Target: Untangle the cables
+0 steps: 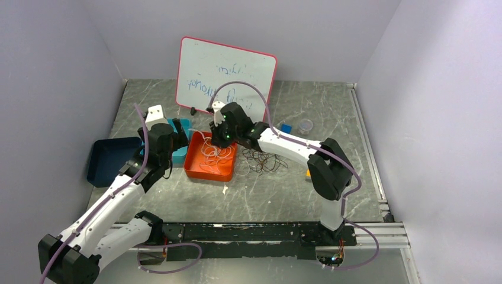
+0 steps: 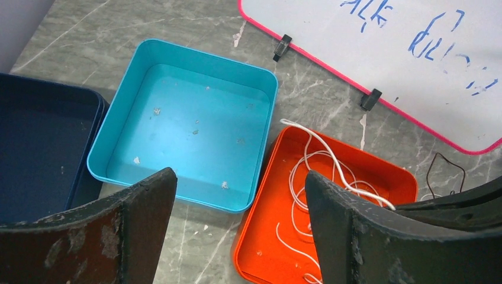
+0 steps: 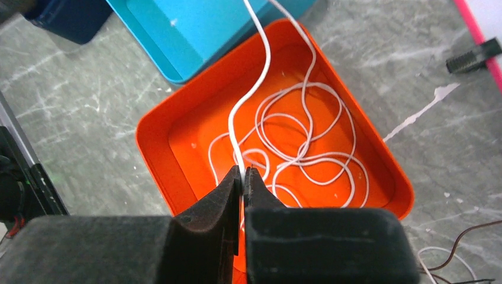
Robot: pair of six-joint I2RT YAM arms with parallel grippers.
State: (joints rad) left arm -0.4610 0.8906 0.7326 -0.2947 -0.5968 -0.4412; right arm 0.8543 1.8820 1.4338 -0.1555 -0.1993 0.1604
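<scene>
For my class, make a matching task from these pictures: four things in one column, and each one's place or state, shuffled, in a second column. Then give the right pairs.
1. thin white cable
2. light blue square plastic tray
3. dark thin cables
4. left hand

a. open, holding nothing
b. loose on the grey marbled table, right of the orange plastic tray
c. contains no cable
d. looped in the orange plastic tray, one strand pinched by the right hand

Pairs: 1-d, 2-c, 3-b, 4-a
</scene>
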